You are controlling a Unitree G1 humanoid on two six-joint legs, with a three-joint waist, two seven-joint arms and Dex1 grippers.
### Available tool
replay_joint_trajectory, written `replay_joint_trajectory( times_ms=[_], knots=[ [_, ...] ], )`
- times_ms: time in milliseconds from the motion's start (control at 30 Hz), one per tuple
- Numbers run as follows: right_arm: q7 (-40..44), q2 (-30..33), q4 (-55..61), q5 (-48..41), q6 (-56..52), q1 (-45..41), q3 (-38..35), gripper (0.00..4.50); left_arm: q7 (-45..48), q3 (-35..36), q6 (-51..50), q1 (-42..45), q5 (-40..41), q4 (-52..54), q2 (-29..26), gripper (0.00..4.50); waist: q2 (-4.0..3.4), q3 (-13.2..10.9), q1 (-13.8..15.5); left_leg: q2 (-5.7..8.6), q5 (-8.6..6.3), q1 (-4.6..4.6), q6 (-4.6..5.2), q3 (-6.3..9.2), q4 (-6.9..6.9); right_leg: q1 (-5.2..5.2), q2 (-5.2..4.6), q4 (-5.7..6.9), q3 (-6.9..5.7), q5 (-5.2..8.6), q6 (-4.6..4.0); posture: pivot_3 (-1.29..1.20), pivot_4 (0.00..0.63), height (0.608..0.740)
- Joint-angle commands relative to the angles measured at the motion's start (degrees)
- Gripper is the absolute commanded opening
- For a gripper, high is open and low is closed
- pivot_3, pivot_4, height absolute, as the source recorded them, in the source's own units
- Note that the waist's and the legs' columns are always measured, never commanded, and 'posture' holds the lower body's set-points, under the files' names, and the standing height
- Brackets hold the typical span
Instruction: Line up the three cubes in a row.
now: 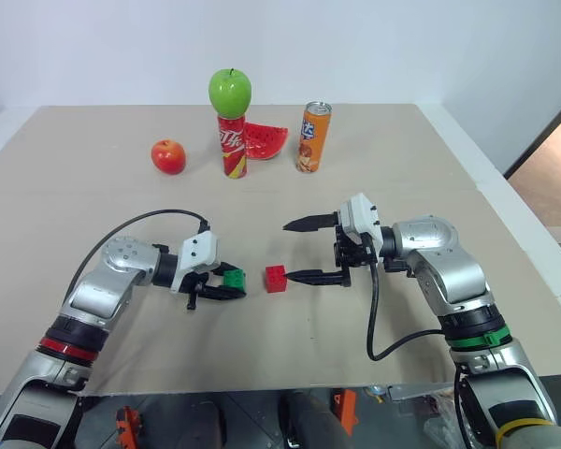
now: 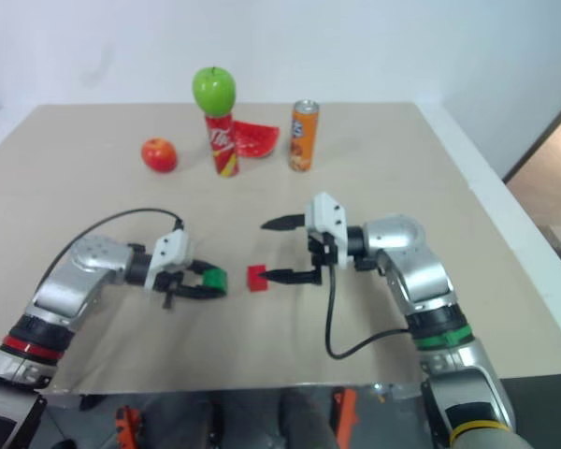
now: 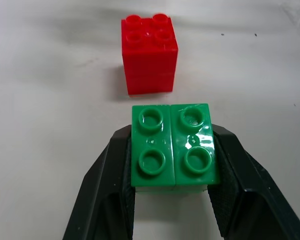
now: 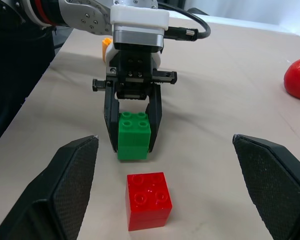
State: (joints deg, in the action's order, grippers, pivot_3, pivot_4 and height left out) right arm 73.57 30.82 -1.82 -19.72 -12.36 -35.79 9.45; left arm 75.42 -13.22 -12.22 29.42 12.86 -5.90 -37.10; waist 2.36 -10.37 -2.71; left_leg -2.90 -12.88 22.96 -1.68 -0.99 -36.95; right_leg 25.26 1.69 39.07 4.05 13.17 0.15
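The green block (image 1: 232, 278), clamped in the left gripper (image 1: 226, 286) at lower centre-left, should be set square beside the red block (image 1: 277, 278); the right gripper (image 1: 297, 250) is spread wide.

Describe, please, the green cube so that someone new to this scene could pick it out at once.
On the beige table, look to the near middle, where the two grippers face each other. The green cube sits pinched between the fingers of the left gripper, just beside the red cube. It is a small studded block, far smaller than the green apple perched on the red can.
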Motion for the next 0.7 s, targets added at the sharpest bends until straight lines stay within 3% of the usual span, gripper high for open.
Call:
replay_joint_trajectory(
  times_ms=[33,700],
  knots=[
    [0.12,0.61,1.57,-0.22,0.67,0.03,-0.49,4.5,0.15,-0.38,1.72,-0.67,-1.03,1.38,-0.71,1.34,0.0,0.0,-0.01,0.0,0.0,0.0,0.0,0.0,-0.01,0.0,0.0,0.0,0.01,0.0,0.0,0.0,0.15,0.74],
    [0.62,0.85,1.43,0.38,1.46,0.43,-0.42,4.5,-2.36,0.35,3.35,-0.76,-1.87,-0.97,0.41,1.34,0.0,0.0,-0.01,0.0,0.0,0.0,0.0,0.01,-0.37,-0.12,0.01,0.03,0.01,-0.17,0.13,0.0,0.15,0.74]
  ],
)
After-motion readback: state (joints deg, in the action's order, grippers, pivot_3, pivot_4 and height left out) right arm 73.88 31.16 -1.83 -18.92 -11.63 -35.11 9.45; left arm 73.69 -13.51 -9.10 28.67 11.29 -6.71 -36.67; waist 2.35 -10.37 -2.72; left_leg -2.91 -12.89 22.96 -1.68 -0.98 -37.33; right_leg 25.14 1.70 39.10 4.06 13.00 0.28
